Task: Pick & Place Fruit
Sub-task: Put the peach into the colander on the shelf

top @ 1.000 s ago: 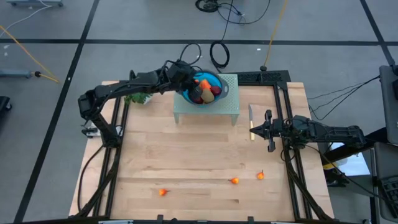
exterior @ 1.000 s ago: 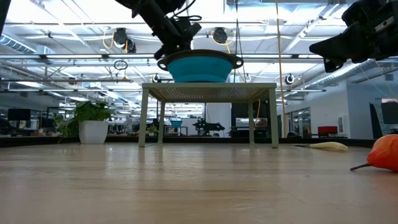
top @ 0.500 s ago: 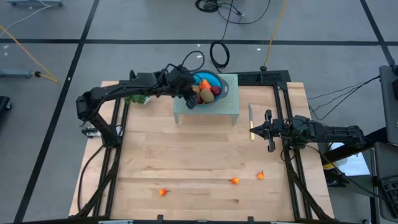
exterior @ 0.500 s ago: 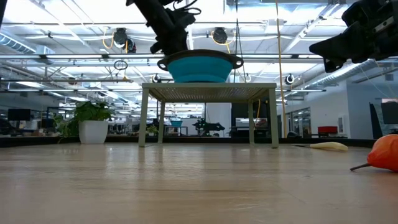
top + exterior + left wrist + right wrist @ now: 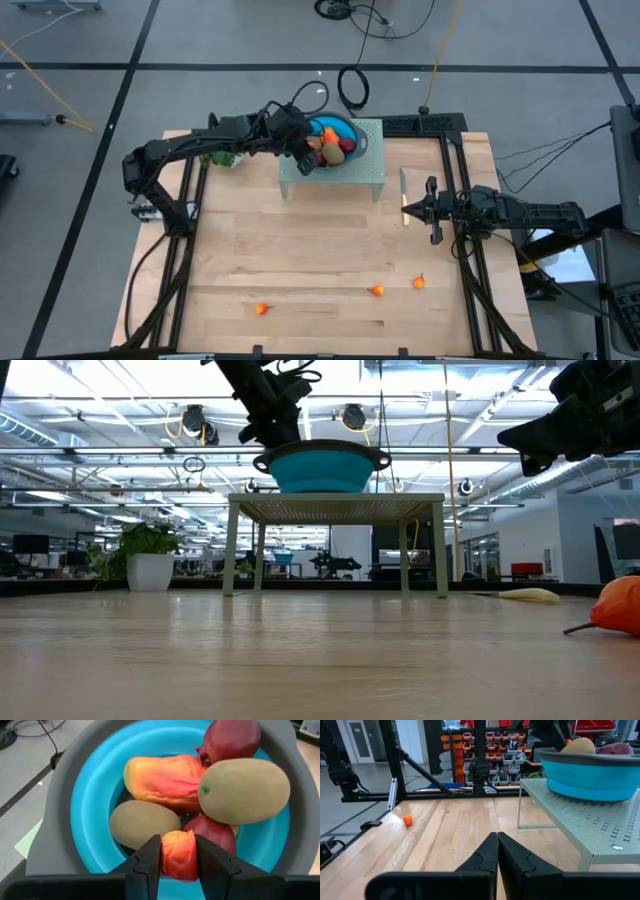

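Fruit piece (image 5: 179,856), small and orange-red, sits pinched in the left pincer (image 5: 179,865) above the blue bowl (image 5: 95,795) at upper centre of the high view; placing step, release due next; right pincer (image 5: 497,851) shut, empty.

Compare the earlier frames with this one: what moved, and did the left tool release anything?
The left tool shifted slightly over the left part of the blue bowl with the grey rim. A small orange-red fruit piece sits between its fingers above the bowl; release is not visible yet. The right tool, shut, the three tiny orange-red pieces on the wooden table and the yellow-handled knife stayed put.
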Tool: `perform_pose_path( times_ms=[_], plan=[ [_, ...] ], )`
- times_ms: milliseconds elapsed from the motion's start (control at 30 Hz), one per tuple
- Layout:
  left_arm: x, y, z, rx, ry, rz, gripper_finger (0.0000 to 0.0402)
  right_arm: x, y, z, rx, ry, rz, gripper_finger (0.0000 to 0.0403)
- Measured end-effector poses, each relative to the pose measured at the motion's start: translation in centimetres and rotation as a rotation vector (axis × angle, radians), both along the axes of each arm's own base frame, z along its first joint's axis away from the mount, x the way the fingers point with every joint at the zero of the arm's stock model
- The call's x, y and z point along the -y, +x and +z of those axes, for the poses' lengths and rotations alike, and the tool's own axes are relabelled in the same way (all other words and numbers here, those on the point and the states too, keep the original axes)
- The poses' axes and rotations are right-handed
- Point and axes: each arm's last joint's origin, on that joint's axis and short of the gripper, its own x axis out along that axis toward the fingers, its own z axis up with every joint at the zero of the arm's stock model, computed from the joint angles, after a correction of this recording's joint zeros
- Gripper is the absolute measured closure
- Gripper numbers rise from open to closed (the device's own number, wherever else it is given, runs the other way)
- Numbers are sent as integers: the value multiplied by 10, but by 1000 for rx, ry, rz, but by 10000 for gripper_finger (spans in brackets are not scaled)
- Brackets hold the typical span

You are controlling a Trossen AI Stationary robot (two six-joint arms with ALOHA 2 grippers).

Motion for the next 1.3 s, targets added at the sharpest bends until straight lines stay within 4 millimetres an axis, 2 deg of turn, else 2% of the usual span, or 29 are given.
perform_pose_path(
  times_ms=[367, 633, 700, 767, 1033, 1167, 1300],
  plan=[
    [0, -1, -1, -12, 1, 2, 228, 0, 0, 0, 0, 0, 0, 399],
    [0, -1, 0, -17, 10, -8, 198, 0, 0, 0, 0, 0, 0, 399],
    [0, -1, 6, -16, 11, -11, 195, 0, 0, 0, 0, 0, 0, 399],
    [2, -2, 20, 4, 12, -17, 195, 0, 0, 0, 0, 0, 0, 399],
    [33, -11, 74, 53, -44, -24, 221, 0, 0, 0, 0, 0, 0, 399],
    [54, -15, 81, 24, -99, -36, 242, 0, 0, 0, 0, 0, 0, 399],
    [76, -18, 78, -39, -156, -51, 263, 0, 0, 0, 0, 0, 1, 399]
  ],
)
